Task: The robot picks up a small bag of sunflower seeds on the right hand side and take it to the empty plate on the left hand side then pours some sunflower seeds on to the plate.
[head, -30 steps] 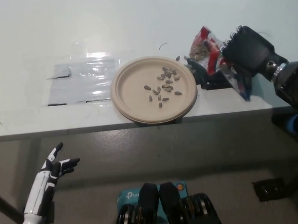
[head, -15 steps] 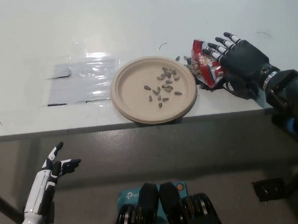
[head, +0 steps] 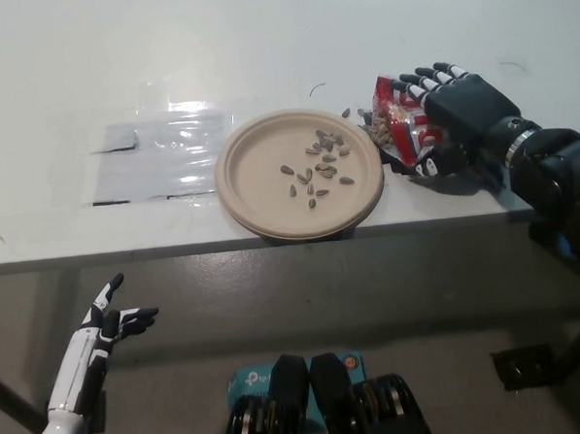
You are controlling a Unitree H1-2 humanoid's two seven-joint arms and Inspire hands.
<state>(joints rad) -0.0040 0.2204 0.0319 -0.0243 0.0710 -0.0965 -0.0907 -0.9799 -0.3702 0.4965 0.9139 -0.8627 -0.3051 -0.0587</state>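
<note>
The tan paper plate [head: 239, 176] sits near the table's front edge with a scatter of sunflower seeds [head: 318, 163] on its right half. Just right of it the small red-and-white seed bag [head: 398, 124] lies flat on the table, its open mouth toward the plate, with a few loose seeds [head: 366, 117] beside it. My black right hand [head: 457, 114] hovers over the bag's right side, open, fingers spread over the bag's edge. My white left hand [head: 107, 329] hangs open at the lower left, below the table edge.
A clear plastic sheet [head: 160, 156] is taped flat on the white table left of the plate. The table's front edge [head: 127, 253] runs across the middle of the view, with grey floor below it.
A second ago my right hand held the bag tilted in the air right of the plate. The bag now lies on the table and the hand has opened and hovers over it.
</note>
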